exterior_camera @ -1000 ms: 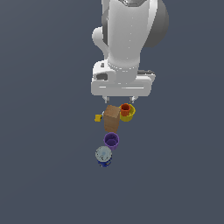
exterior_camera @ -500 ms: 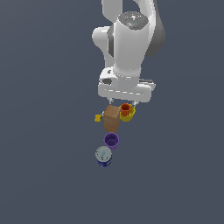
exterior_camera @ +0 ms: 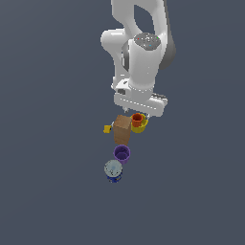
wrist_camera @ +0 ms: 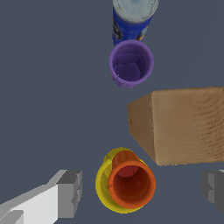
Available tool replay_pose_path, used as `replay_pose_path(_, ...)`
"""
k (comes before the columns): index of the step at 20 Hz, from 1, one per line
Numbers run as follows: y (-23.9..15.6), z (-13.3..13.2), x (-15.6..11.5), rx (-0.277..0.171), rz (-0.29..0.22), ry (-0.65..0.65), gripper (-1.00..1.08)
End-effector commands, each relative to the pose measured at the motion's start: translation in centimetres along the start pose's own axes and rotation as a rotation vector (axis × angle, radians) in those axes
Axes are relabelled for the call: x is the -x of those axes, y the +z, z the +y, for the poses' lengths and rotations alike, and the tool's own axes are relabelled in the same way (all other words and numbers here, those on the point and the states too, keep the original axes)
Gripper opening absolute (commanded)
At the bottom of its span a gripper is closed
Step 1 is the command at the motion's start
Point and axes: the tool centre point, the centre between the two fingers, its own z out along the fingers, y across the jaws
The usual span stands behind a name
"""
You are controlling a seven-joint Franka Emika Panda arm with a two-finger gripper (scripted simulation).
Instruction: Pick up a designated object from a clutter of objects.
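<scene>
Tool (wrist_camera: 142, 190) spread wide, holding nothing | orange cup (wrist_camera: 131, 183) sits nested in yellow cup (wrist_camera: 103, 186), just beside brown box (wrist_camera: 183, 124) | cup lies directly between the fingers, mouth up

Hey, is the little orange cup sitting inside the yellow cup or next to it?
Inside: the wrist view shows the orange cup ringed by the yellow cup.
</scene>
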Motion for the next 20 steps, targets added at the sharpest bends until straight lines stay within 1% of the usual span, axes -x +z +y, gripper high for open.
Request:
replay_pose_path(1, 1.0, 0.0, 1.0, -0.002, 0.001, 0.051, 1.0)
replay_pose_path(10, 3.2, 0.3, 3.3, -0.006, 0.001, 0.168, 1.0)
replay_pose_path(15, 3.7, 0.3, 3.9, -0.006, 0.001, 0.194, 1.0)
replay_pose_path(20, 3.8, 0.3, 3.9, -0.006, 0.001, 0.192, 1.0)
